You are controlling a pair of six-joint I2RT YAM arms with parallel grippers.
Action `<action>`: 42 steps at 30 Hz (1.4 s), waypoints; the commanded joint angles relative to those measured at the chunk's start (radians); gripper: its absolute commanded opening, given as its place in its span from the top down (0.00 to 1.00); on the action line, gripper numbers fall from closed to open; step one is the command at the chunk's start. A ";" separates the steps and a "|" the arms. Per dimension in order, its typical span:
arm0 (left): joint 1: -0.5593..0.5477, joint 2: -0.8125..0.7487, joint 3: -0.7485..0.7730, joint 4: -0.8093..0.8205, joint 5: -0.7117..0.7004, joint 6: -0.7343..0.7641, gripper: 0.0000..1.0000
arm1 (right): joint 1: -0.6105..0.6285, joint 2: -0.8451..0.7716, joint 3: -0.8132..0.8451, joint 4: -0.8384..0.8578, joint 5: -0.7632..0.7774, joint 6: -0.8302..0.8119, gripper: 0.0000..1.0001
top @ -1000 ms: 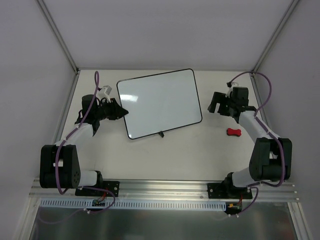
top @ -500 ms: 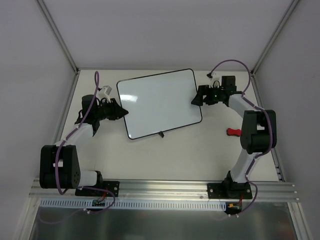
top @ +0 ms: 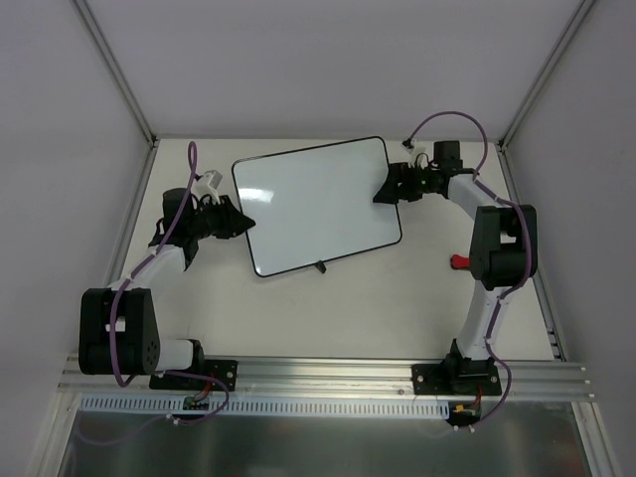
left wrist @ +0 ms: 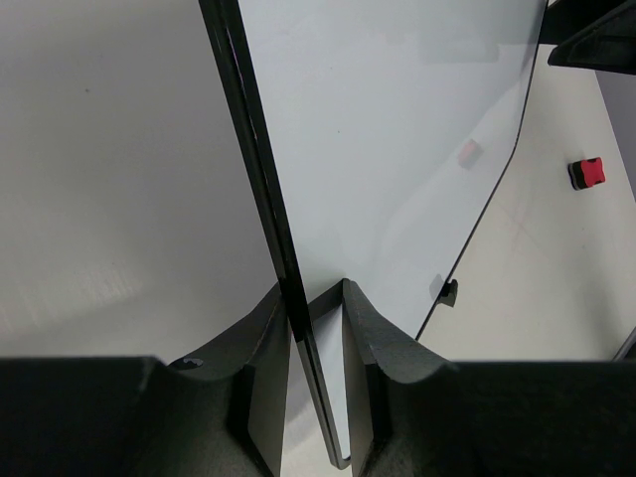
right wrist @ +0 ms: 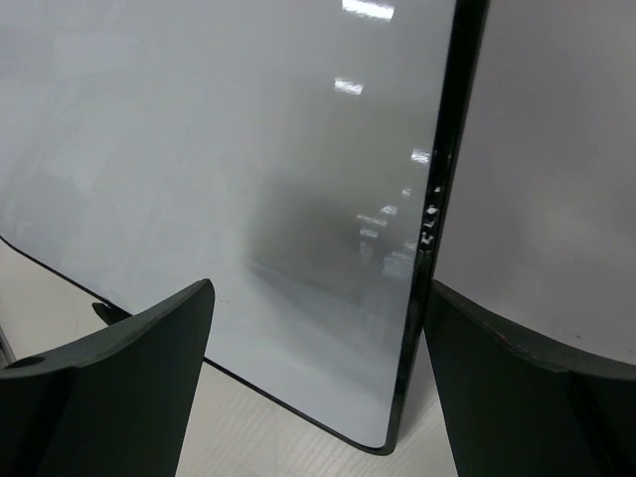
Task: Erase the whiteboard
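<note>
The whiteboard (top: pixel 316 204) lies tilted in the middle of the table, with a glossy white face, a thin black frame and no writing showing. My left gripper (top: pixel 242 224) is shut on its left edge. In the left wrist view the frame (left wrist: pixel 260 189) runs between the two fingers of that gripper (left wrist: pixel 311 286). My right gripper (top: pixel 384 194) is open at the board's right edge. In the right wrist view its gripper (right wrist: pixel 319 284) has wide-apart jaws that straddle the frame (right wrist: pixel 437 199) near a rounded corner and hold nothing.
A small red eraser (top: pixel 460 261) lies on the table right of the board, partly behind the right arm; it also shows in the left wrist view (left wrist: pixel 588 172). A small black foot (top: pixel 320 266) sticks out at the board's near edge. Grey walls enclose the table.
My right arm has swung from beside the red eraser up and left to the board's right edge. The left arm and the board have not moved.
</note>
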 commanded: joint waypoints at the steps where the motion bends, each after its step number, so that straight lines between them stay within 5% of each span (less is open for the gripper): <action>1: -0.007 -0.014 -0.002 0.017 -0.032 0.070 1.00 | 0.014 0.014 0.049 -0.042 -0.081 -0.012 0.13; 19: -0.007 -0.051 0.024 0.008 -0.053 0.038 1.00 | 0.074 -0.066 0.072 -0.042 0.000 0.092 0.32; 42: -0.047 -0.083 0.057 -0.006 -0.046 -0.071 1.00 | 0.137 -0.109 0.218 -0.042 0.055 0.171 0.33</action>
